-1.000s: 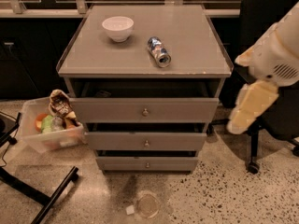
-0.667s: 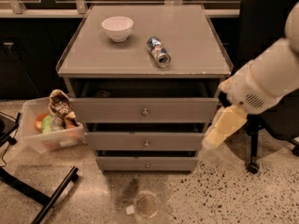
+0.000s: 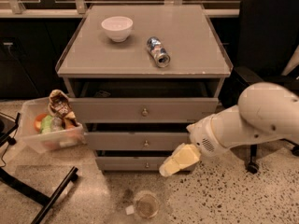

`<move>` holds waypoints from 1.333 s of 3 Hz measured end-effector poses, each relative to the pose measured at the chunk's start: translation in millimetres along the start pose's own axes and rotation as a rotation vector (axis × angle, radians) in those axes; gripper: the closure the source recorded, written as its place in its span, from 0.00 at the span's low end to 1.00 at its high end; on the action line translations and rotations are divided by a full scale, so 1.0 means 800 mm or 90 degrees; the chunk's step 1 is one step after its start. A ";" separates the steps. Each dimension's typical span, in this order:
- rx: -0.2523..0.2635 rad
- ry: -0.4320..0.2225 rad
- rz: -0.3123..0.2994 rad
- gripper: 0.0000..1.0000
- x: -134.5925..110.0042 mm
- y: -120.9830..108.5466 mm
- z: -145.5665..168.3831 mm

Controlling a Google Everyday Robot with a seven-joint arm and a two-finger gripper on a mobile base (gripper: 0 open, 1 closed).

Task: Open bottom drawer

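Note:
The grey cabinet has three drawers. The bottom drawer (image 3: 126, 163) is the lowest and slimmest front, with a small round metal knob (image 3: 147, 164). It looks shut, like the two above it. My gripper (image 3: 169, 168) hangs from the white arm (image 3: 247, 120) that reaches in from the right. Its pale tip sits low in front of the bottom drawer's right part, just right of the knob. It covers that end of the drawer front.
A white bowl (image 3: 117, 28) and a tipped can (image 3: 158, 52) lie on the cabinet top. A clear bin (image 3: 51, 136) of snacks stands at the left on the floor. A clear cup (image 3: 146, 204) lies on the floor in front. A black chair (image 3: 266, 41) stands at the right.
My arm has swung down and to the left, from beside the cabinet's right edge to in front of the bottom drawer. The drawers have not moved.

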State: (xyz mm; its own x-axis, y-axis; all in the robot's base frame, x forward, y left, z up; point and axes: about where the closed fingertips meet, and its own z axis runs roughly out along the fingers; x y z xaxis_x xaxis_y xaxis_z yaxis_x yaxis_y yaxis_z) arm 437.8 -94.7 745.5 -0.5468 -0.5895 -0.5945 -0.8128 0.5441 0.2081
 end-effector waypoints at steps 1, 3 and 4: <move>0.032 -0.030 -0.002 0.00 -0.017 -0.013 0.007; 0.033 -0.034 0.021 0.00 -0.012 -0.020 0.020; 0.041 -0.029 0.071 0.00 0.037 -0.044 0.076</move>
State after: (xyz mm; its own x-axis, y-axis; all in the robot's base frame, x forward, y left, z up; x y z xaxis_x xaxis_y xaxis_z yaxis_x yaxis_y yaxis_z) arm 462.6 -94.9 673.3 -0.6219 -0.4970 -0.6052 -0.7324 0.6427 0.2247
